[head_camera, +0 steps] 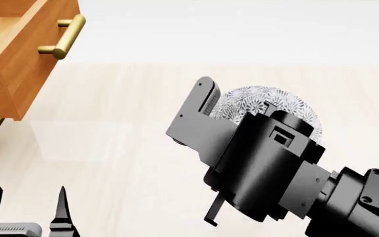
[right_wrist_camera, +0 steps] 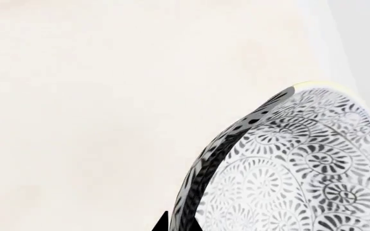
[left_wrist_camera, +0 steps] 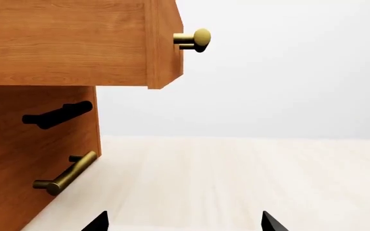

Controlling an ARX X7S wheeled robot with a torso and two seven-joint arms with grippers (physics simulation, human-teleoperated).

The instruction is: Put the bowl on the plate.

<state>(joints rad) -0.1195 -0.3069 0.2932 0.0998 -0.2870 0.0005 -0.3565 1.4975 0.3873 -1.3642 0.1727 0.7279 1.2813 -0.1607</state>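
The bowl (head_camera: 268, 101), white with a dense grey-black floral pattern, is tilted on its side and held off the pale tabletop. My right gripper (head_camera: 226, 106) is shut on its rim, and the wrist body covers the bowl's lower part in the head view. In the right wrist view the patterned bowl (right_wrist_camera: 300, 163) fills the corner, with its rim pinched between the two tips of the right gripper (right_wrist_camera: 179, 225). My left gripper (head_camera: 26, 205) stands open and empty at the near left. In its own view the left gripper (left_wrist_camera: 185, 226) shows only bare table between the tips. The plate is out of view.
A wooden cabinet (head_camera: 12, 74) stands at the far left with a drawer pulled open and a brass bar handle (head_camera: 64, 37). The left wrist view shows the cabinet (left_wrist_camera: 18, 159), a round brass knob (left_wrist_camera: 198, 38) and a lower brass handle (left_wrist_camera: 66, 175). The pale tabletop (head_camera: 124, 148) spreads around.
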